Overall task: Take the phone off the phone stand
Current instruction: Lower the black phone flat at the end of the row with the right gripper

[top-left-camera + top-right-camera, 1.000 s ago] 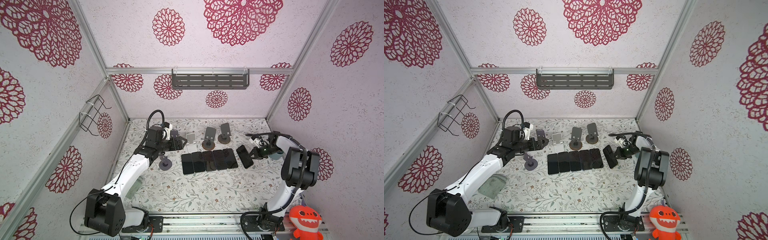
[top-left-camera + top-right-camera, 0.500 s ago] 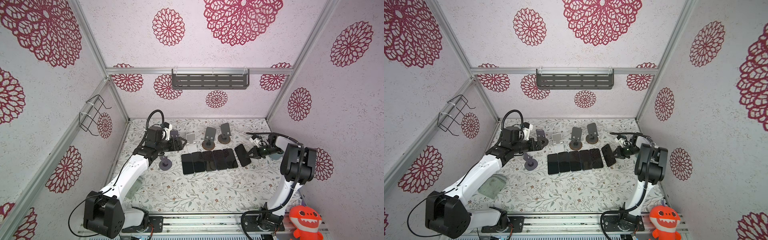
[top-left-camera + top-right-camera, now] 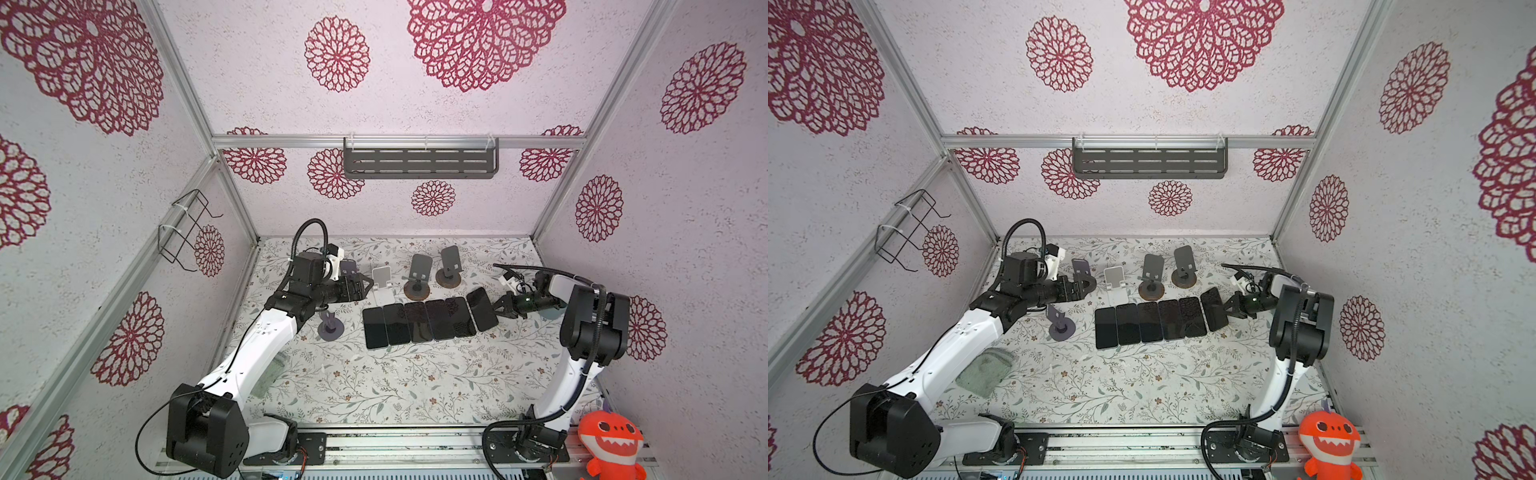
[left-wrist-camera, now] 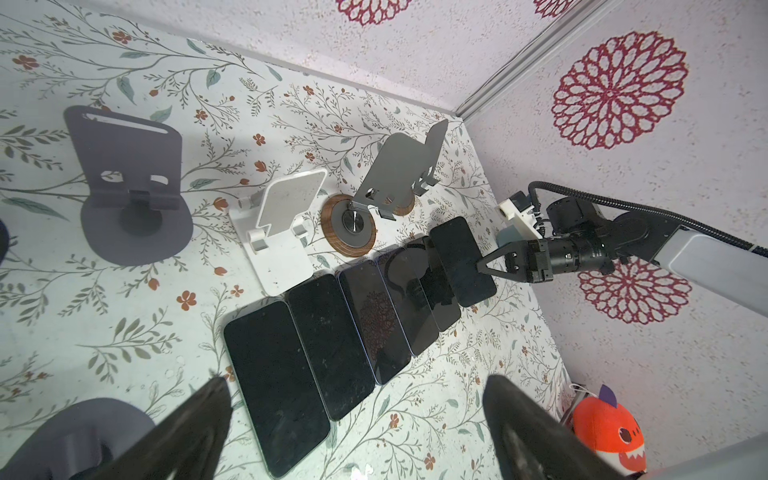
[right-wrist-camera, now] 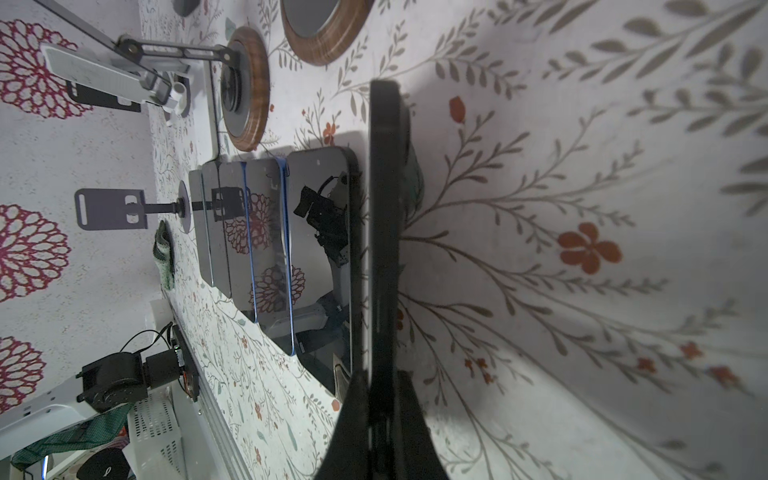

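My right gripper (image 3: pixel 496 309) (image 5: pixel 380 399) is shut on the edge of a black phone (image 3: pixel 482 309) (image 4: pixel 463 262) (image 5: pixel 384 228). It holds the phone tilted at the right end of a row of several flat phones (image 3: pixel 415 322), its lower edge close over the last one. All the phone stands are bare: a purple one (image 3: pixel 349 268), a white one (image 3: pixel 382 282) and two grey ones on wooden bases (image 3: pixel 417 282). My left gripper (image 3: pixel 365 286) (image 4: pixel 355 384) is open and holds nothing, beside the white stand.
Another purple stand (image 3: pixel 330 328) stands left of the phone row, below my left gripper. A green cloth (image 3: pixel 984 372) lies under the left arm. An orange plush toy (image 3: pixel 611 444) sits at the front right corner. A grey shelf (image 3: pixel 419 160) hangs on the back wall.
The right gripper has carried the phone a little to the left, up to the end of the row, and its arm has swung round. The left arm has hardly moved.
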Motion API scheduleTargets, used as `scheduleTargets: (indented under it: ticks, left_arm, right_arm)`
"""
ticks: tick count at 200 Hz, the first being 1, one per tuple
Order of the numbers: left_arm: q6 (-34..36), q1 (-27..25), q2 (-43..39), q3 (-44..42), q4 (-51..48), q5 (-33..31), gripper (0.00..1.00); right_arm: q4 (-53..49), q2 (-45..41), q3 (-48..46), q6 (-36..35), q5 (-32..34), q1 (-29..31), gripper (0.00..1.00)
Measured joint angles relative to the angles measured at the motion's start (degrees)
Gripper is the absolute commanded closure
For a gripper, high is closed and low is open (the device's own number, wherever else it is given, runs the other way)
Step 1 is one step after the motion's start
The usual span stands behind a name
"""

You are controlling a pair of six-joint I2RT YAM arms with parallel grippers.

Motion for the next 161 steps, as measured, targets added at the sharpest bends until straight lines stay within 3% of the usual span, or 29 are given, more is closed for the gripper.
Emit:
scheduleTargets:
  ticks: [13,49,90,105,109,126,132,150,161]
  left_arm:
    - [0.02,0.00,-0.02,0.00,-0.02,-0.02,0.02]
    - [0.20,-0.02,-0.28,0.00,-0.15,-0.33,0.02]
    - [0.42,-0.02,-0.39,0.00,-0.42,-0.66,0.02]
    - [0.42,-0.02,-0.42,0.00,-0.52,-0.74,0.02]
    - [0.42,-0.02,-0.42,0.00,-0.57,-0.83,0.02]
    - [0.46,-0.02,-0.55,0.00,-0.98,-1.01,0.02]
    - [0.50,-0.02,-0.63,0.00,-1.18,-1.11,0.02]
    - [0.66,-0.02,-1.22,0.00,-1.73,-2.08,0.02]
    - [0.70,-0.02,-1.92,0.00,-2.08,-3.63,0.02]
  right_arm:
    - [0.57,0.50,-0.04,0.57,-0.83,0.00,1.00]
    - [2.62,0.81,-0.76,1.60,-0.48,0.02,0.74]
    - [4.68,2.05,-2.27,1.55,1.18,0.02,0.64]
    - [4.59,1.90,-2.27,1.44,0.72,0.00,0.57]
    - [4.61,1.81,-2.27,1.64,0.87,0.02,0.50]
    - [4.59,1.03,-2.25,1.66,1.07,0.07,0.46]
    - [4.68,0.63,-2.25,1.77,1.95,0.15,0.32]
    - [5.01,-1.09,-2.32,2.60,4.28,0.24,0.25]
    - [6.27,-2.51,-2.84,3.10,6.62,0.26,0.15]
